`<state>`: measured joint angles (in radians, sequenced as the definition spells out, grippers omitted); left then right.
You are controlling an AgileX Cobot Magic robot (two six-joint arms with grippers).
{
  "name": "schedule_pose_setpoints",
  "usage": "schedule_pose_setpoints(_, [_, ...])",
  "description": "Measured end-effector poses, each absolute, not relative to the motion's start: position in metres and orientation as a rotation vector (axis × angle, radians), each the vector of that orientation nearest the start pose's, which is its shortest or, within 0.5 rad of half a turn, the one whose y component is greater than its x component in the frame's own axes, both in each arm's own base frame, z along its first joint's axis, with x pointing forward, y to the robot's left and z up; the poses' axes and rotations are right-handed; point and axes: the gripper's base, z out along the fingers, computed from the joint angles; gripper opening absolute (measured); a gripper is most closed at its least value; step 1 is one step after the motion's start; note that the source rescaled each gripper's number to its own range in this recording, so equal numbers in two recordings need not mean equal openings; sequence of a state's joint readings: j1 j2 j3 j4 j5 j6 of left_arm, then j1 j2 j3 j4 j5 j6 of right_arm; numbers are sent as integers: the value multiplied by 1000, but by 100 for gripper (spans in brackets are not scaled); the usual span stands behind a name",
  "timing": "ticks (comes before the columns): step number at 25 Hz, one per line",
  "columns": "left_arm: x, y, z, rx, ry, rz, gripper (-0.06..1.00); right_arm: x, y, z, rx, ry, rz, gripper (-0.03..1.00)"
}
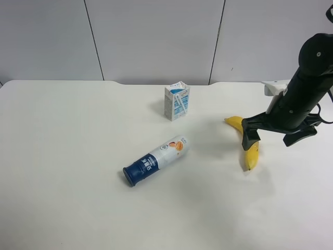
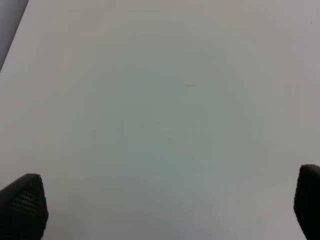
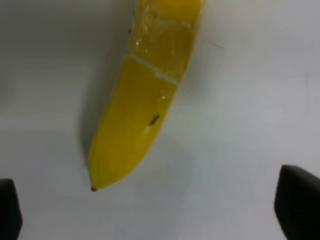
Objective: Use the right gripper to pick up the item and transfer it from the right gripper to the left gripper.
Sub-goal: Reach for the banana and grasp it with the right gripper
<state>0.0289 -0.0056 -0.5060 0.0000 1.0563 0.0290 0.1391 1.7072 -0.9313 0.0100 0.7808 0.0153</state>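
Currently the right gripper (image 1: 270, 139) (image 3: 152, 207) is hovering over the banana (image 1: 252, 156) (image 3: 145, 110), its jaws standing wide open and gripping nothing. In the exterior high view one finger (image 1: 250, 139) is crossing in front of the fruit's middle. The banana is lying flat on the white table (image 1: 67, 156), toward that view's right. It is well apart from the toppled white bottle (image 1: 155, 159) with its dark blue cap and the upright blue-and-white drink carton (image 1: 177, 101). The left gripper (image 2: 165, 202) is appearing only in its own wrist view, jaws spread wide above plain tabletop, holding nothing.
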Motion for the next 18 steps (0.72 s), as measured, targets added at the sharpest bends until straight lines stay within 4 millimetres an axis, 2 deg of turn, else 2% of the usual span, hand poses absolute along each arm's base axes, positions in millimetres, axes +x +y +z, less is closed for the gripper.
schedule_pose_setpoints(11, [-6,0,279,0,2028,37,100,301,43,125,-180,3091,16,100])
schedule_pose_setpoints(18, [-6,0,279,0,2028,37,100,305,43,121,-177,3056,19,100])
